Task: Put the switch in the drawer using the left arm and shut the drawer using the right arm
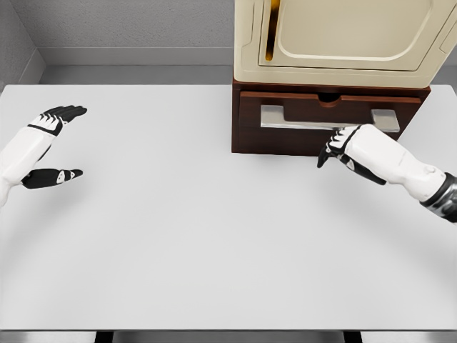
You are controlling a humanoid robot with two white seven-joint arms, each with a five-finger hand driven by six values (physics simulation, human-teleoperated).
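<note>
A dark brown wooden drawer sits under a cream cabinet at the back of the table. It looks pushed in, or nearly so. A silver handle runs across its front. My right hand rests against the drawer front just below the handle, fingers curled and holding nothing. Far to the left, my left hand hovers over the table, fingers and thumb spread wide, empty. No switch shows in this view; the inside of the drawer is hidden.
The white table stretches from the drawer to the near edge. The cream cabinet has a door with a yellow strip along its left side. A grey wall stands behind.
</note>
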